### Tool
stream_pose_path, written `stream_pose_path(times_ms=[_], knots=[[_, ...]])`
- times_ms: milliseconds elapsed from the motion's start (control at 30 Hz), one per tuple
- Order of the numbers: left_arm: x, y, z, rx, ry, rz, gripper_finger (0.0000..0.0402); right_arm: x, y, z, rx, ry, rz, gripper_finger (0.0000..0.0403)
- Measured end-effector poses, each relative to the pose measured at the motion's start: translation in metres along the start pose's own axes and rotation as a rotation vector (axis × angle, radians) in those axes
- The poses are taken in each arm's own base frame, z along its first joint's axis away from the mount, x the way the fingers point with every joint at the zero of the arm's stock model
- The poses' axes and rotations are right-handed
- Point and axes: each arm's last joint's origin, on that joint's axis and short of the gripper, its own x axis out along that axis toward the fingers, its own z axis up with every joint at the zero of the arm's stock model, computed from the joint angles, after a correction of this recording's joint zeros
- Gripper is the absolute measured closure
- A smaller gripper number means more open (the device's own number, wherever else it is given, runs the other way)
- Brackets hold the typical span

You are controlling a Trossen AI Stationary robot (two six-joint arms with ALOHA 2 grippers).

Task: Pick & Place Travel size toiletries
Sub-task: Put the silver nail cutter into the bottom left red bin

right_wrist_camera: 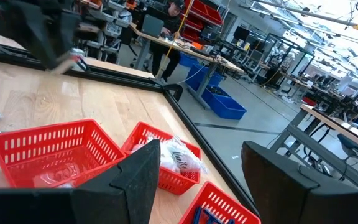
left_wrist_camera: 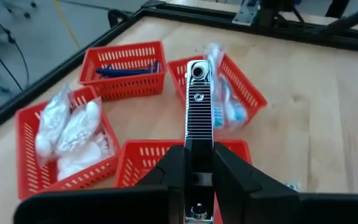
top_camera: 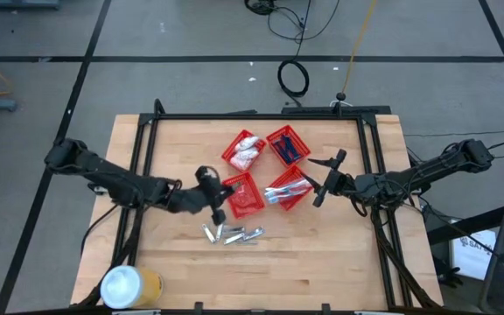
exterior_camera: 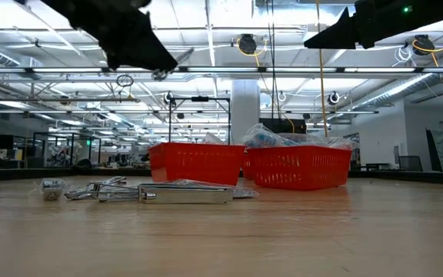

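Left gripper point(top_camera: 220, 213) hangs above the table point(top_camera: 322, 262), clamped on a silvery nail clipper point(left_wrist_camera: 198, 106) that juts forward between its fingers point(left_wrist_camera: 235, 177). Four red baskets point(top_camera: 244, 194) lie ahead of it, the nearest directly under the clipper. More clippers point(top_camera: 231, 234) lie on the wood just beside it. Right gripper point(top_camera: 324, 178) waits past the baskets, jaws wide and empty.

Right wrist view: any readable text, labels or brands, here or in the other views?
None legible.
White packet in a red basket: dark print, too blurred to read.
Silver item held in the left end effector: ridges only, no lettering.
Yellow can: no label readable.
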Motion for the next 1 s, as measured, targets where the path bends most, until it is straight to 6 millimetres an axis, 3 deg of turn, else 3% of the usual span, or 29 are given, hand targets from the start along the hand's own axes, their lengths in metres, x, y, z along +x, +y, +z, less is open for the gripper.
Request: stream_pose_path(times_ms=[233,433,600,733,1000], knots=[[0.027,0.014,-0.002,-0.065,0.056,-0.029,0.0366,0.0,0.0,0.0,-0.003,0.001,0.0,0.019],[0.049,0.01,-0.019,-0.055,0.113,-0.014,0.0341,0.0,0.0,0.0,-0.004,0.002,-0.001,0.019],[0.064,0.01,-0.031,-0.12,0.16,0.01,0.0361,0.0,0.0,0.0,-0.008,0.002,-0.002,0.019],[0.071,0.012,-0.038,-0.17,0.198,0.007,0.0366,0.0,0.0,0.0,-0.009,0.002,-0.002,0.019],[0.076,0.011,-0.041,-0.183,0.199,0.001,0.0329,0.0,0.0,0.0,-0.008,0.002,-0.002,0.019]])
